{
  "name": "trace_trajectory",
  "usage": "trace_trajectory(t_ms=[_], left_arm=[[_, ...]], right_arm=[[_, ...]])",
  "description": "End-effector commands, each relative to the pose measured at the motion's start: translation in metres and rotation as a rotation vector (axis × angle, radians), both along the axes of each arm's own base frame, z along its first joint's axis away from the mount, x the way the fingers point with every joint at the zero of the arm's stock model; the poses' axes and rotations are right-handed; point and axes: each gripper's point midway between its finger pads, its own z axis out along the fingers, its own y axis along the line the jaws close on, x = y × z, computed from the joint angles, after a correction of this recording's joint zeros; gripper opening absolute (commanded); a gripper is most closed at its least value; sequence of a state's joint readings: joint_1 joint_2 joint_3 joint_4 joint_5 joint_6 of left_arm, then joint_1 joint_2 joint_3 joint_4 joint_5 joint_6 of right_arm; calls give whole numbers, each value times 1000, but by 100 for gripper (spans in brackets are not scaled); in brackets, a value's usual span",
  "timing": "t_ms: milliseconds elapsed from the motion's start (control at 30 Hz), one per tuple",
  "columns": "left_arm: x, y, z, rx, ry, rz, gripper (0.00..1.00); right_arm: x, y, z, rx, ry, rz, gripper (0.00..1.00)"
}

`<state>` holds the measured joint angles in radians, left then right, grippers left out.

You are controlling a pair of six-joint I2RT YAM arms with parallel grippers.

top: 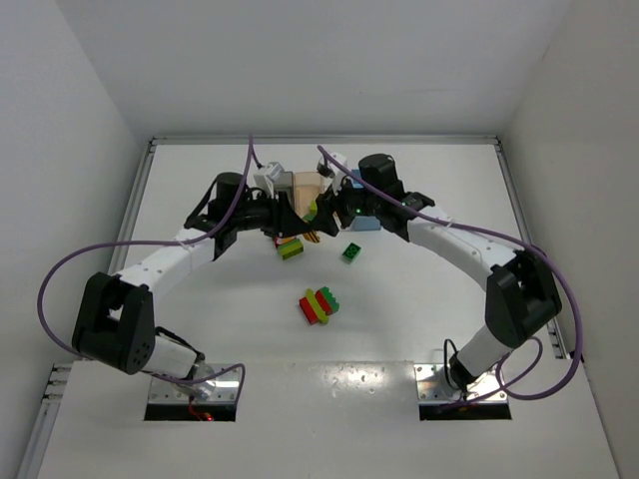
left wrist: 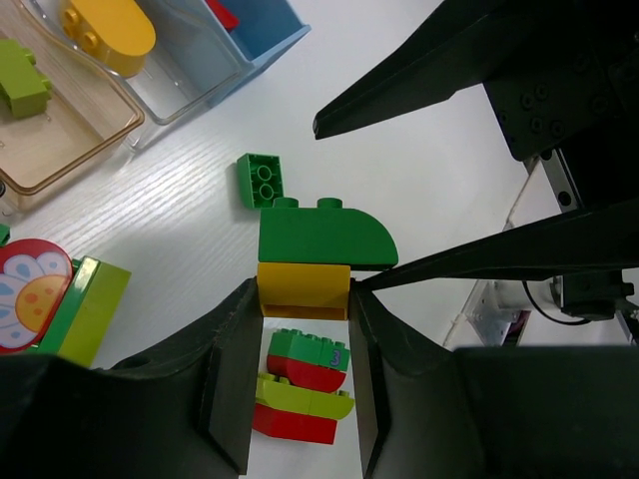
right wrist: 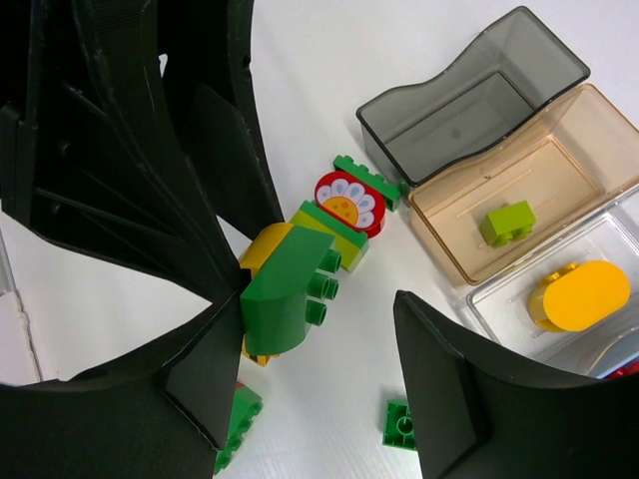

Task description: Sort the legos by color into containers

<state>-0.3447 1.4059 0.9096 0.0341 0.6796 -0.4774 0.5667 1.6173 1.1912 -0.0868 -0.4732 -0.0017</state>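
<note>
The tan bin [right wrist: 559, 165] holds a lime brick [right wrist: 506, 222] and the clear bin [right wrist: 614, 244] a rounded yellow one, both at the upper right of the right wrist view. At centre frame the left gripper [left wrist: 305, 299] is clamped on a yellow brick [left wrist: 305, 284], with a dark green curved brick [left wrist: 324, 235] pressed onto it. The right gripper [right wrist: 319, 297] stands about half open astride the green one, one pad perhaps touching. The plastic looks light, rigid and slick, best gripped on the flat sides and peeled apart. The left wrist view shows the blue bin [left wrist: 270, 45] and, at lower centre, a red-and-lime stack [left wrist: 300, 394].
</note>
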Motion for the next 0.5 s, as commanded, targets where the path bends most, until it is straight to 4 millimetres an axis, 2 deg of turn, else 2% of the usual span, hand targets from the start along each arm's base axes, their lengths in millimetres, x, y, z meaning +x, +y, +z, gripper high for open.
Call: trace_trajectory(t_ms=[0,467], left_arm=[[-6,-9,20,-32,-52,-53,11],[-15,-12,15,-9,-46,-81,11]], right_arm=[[14,-5,14,-5,-86,-46,61],[9,-25,2,-44,-83,-82,57]])
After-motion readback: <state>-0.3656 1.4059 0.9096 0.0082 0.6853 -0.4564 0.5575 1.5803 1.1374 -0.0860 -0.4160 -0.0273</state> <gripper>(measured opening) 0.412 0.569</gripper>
